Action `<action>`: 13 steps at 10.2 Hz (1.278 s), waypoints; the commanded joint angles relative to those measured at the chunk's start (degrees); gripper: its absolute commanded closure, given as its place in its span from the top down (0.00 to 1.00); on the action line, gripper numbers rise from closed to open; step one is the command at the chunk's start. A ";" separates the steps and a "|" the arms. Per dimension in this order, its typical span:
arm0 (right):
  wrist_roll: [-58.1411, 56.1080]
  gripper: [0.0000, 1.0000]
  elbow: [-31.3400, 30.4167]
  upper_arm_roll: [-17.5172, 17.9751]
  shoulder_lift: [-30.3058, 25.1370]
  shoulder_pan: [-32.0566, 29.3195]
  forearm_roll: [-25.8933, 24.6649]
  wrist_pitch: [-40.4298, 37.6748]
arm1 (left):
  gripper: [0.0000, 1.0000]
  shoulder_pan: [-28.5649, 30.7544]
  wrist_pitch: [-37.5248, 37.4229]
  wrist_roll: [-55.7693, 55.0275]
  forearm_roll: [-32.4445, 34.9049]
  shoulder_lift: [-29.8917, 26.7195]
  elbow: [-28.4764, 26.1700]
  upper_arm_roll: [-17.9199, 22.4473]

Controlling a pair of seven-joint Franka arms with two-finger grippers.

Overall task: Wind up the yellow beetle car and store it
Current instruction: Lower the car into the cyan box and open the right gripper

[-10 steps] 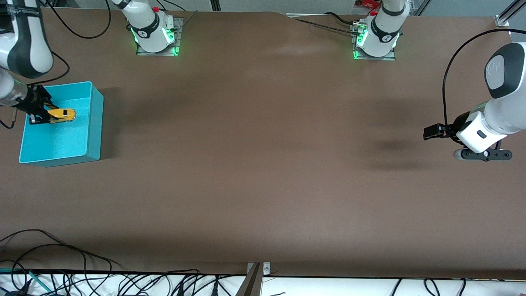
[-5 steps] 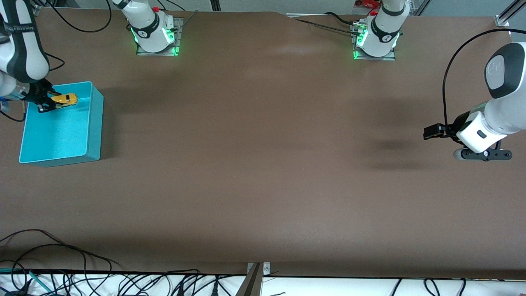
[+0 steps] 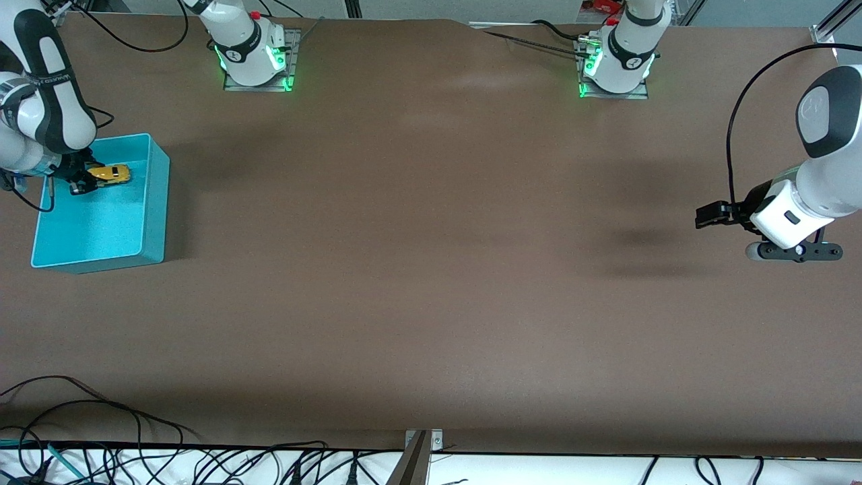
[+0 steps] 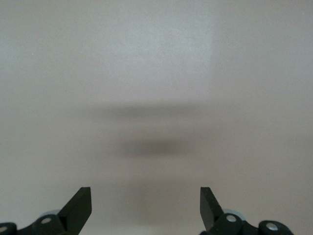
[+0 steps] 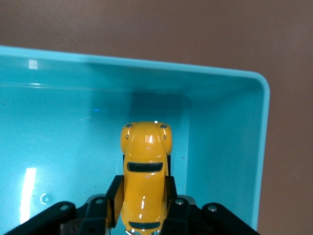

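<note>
The yellow beetle car (image 3: 111, 174) is held in my right gripper (image 3: 86, 179) inside the teal box (image 3: 152, 195), near the box's wall that is farthest from the front camera. In the right wrist view the car (image 5: 145, 166) sits between the two black fingers (image 5: 115, 195), which press on its sides, with its nose toward the box's wall. My left gripper (image 3: 707, 215) is open and empty above the bare table at the left arm's end, where that arm waits. In the left wrist view its fingertips (image 4: 80, 205) stand wide apart over the bare table.
The brown table (image 3: 431, 269) fills the view. The arms' bases (image 3: 252, 50) stand along the edge farthest from the front camera. Loose cables (image 3: 101, 431) lie along the edge nearest the front camera.
My right gripper with the car has moved toward the box's wall farthest from the front camera and then lower into the box. The left arm has barely moved.
</note>
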 commanded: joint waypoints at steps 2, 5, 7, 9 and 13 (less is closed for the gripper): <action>-0.49 0.52 0.76 0.57 3.27 -1.12 -0.82 2.26 | 0.97 1.59 -0.12 2.39 -3.35 -2.65 -0.65 -0.20; 0.65 1.00 0.84 1.19 1.71 -0.95 -0.82 -0.53 | 0.96 1.50 -0.12 2.48 -2.83 -3.97 -1.17 -0.37; 0.83 1.00 1.02 2.58 0.04 -0.77 -0.82 -1.86 | 1.00 1.50 -0.64 3.18 -2.83 -3.98 -0.39 -0.37; 0.83 1.00 2.94 3.99 -2.42 -0.86 -0.74 -8.25 | 1.00 1.59 -0.64 4.42 -3.35 -3.80 -0.21 -0.11; 0.31 1.00 12.95 14.70 -3.74 -0.86 0.40 -21.64 | 1.00 1.67 -1.08 4.41 -2.83 -3.89 -0.30 -0.20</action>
